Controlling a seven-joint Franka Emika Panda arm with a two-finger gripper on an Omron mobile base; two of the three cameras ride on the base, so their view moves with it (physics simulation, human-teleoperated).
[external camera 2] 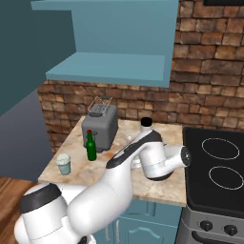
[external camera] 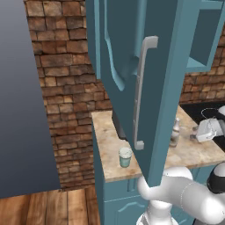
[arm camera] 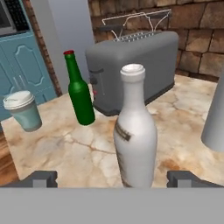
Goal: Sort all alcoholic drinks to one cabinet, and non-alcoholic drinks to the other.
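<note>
Looking from the left base view, the open cabinet door [external camera: 145,88] is swinging out over the desk [external camera: 110,149], likely left open so a drink can go onto a shelf. The lidded cup [external camera: 125,157] is standing near the desk's front edge, and the cream bottle [external camera: 175,132] is peeking out just past the door, with the tool [external camera: 197,134] reaching toward it from the right.

Turning to the right base view, the arm is stretching across the desk and hiding much of it; the black cap of the white flask [external camera 2: 146,122] is showing above the wrist, the green bottle [external camera 2: 90,147] is standing just in front of the toaster [external camera 2: 101,125], and the cup is sitting well apart to the left. An open shelf [external camera 2: 109,66] is waiting above.

Peering through the hand view, the cream bottle is standing upright, right of centre between the two fingertips [arm camera: 41,178], which are spread wide on either side and gripping nothing. That position suggests a grasp is being lined up on its body. The flask's side is edging in at right.
</note>
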